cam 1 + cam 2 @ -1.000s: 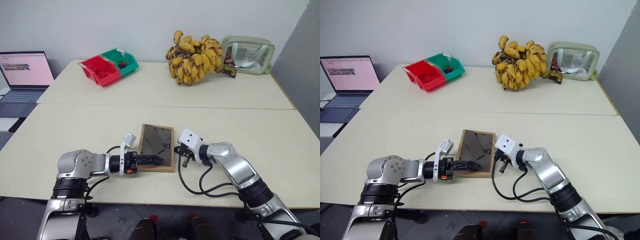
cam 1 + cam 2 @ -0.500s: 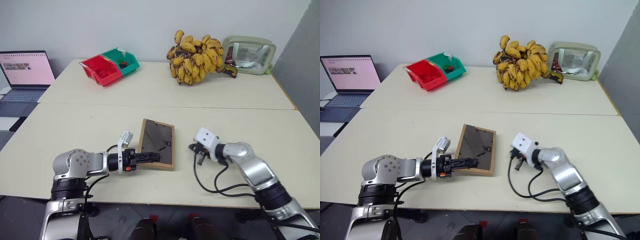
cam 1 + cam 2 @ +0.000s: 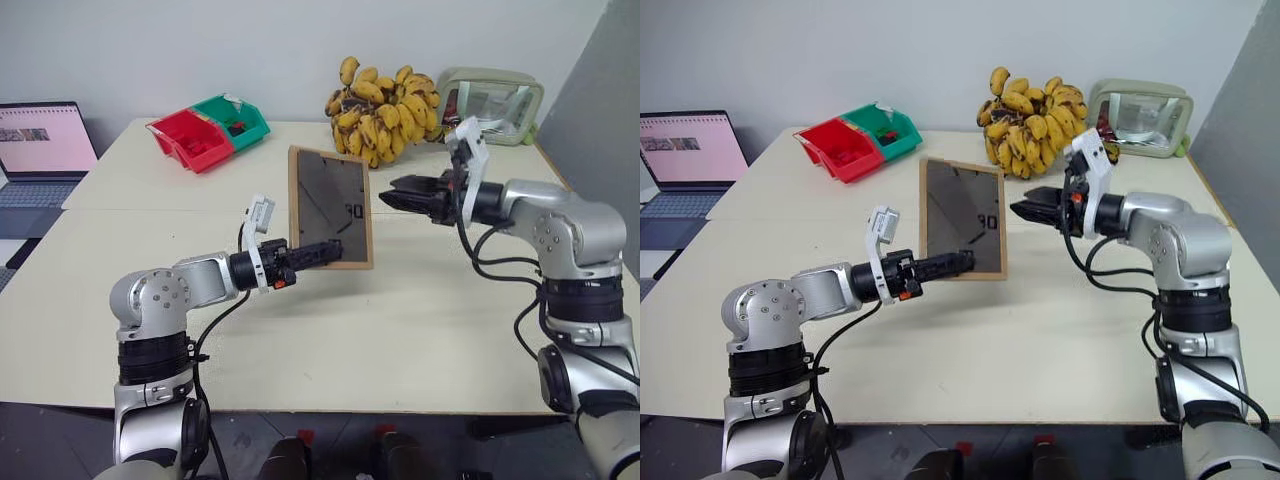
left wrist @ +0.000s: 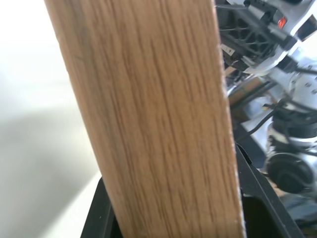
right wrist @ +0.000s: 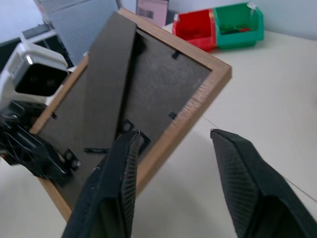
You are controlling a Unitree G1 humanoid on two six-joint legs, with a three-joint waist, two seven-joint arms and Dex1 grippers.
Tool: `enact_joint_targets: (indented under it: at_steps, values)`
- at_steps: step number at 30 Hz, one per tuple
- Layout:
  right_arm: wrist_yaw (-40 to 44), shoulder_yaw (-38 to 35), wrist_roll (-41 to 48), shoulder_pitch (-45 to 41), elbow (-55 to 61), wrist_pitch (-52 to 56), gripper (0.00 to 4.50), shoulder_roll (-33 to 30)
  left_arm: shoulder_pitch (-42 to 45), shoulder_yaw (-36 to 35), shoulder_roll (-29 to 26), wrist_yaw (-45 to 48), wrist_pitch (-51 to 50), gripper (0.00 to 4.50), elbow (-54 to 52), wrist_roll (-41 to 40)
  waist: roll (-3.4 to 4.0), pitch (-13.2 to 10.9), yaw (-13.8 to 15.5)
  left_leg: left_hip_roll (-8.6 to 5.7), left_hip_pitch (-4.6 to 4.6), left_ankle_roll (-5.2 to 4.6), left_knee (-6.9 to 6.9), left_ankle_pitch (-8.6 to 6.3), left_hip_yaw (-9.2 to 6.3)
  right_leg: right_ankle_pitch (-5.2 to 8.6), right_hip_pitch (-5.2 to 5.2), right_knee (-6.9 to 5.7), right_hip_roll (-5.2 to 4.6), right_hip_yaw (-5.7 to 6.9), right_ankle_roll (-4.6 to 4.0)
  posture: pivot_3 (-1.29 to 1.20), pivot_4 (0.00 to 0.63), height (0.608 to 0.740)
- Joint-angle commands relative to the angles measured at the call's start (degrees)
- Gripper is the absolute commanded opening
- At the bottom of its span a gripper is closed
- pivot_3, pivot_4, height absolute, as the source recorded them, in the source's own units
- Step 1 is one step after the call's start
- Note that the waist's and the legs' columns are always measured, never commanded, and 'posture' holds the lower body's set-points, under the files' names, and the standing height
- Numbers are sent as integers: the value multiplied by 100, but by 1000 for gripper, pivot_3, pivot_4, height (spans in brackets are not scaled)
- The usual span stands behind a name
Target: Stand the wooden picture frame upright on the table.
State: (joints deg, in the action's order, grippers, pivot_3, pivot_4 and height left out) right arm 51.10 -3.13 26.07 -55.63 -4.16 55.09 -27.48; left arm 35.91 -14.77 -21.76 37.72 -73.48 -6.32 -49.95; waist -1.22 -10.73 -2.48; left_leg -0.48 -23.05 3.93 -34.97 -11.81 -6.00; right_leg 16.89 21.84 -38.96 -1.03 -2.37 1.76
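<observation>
Wooden picture frame clamped in left pincer, airborne.

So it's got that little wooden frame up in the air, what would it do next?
Probably bring the right tool, whose fingers stand open beside the frame, onto the flat stand leg lying against the dark back panel and swing it out. The left tool grips the small light-wood picture frame by its lower edge, clear of the cream table.

The wooden picture frame stood upright above the cream table, dark back panel showing, lifted clear of it
</observation>
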Motion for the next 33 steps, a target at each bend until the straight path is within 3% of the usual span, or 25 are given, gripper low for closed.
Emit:
enact_joint_targets:
  at_steps: [1,6,7,15,20,27,33]
  values:
    - [239,158,96,-356,-223,-351,3315,73,96,180,-185,148,386,1301,-342,15,0,0,-2,0,-1,0,0,0,-1,0,1,0,0,1,0,0,150,740]
    - [303,519,-107,-618,-547,-777,4429,323,91,290,-349,234,532,1301,-348,-19,0,0,-24,2,-17,0,0,0,0,0,21,-5,0,1,0,0,150,740]
    - [267,615,-188,-652,-621,-890,4485,394,112,291,-372,232,551,1301,-335,-41,0,0,-33,2,-20,0,-1,0,0,0,24,-6,1,0,0,0,150,740]
    - [382,1056,-246,-666,-480,-1087,4485,760,74,364,-416,242,626,1301,-355,-75,1,0,-46,3,-42,0,-1,1,-6,0,44,-6,0,5,-1,0,150,740]
    - [501,906,247,-524,20,-627,4485,857,50,366,-423,252,649,1301,-343,-72,1,0,-44,4,-43,1,-1,1,-9,-1,46,-7,-1,6,-1,0,150,740]
    - [677,481,1222,-121,911,313,4485,521,16,379,-496,284,698,1301,-307,-80,1,0,-27,3,-46,0,-2,0,-10,-1,46,-5,-2,7,-1,0,150,740]
    - [560,288,1262,265,1198,419,4485,-72,8,404,-410,225,672,1301,-326,-132,0,0,-28,3,-46,-1,-4,0,-11,0,46,-8,-1,8,-1,0,150,740]
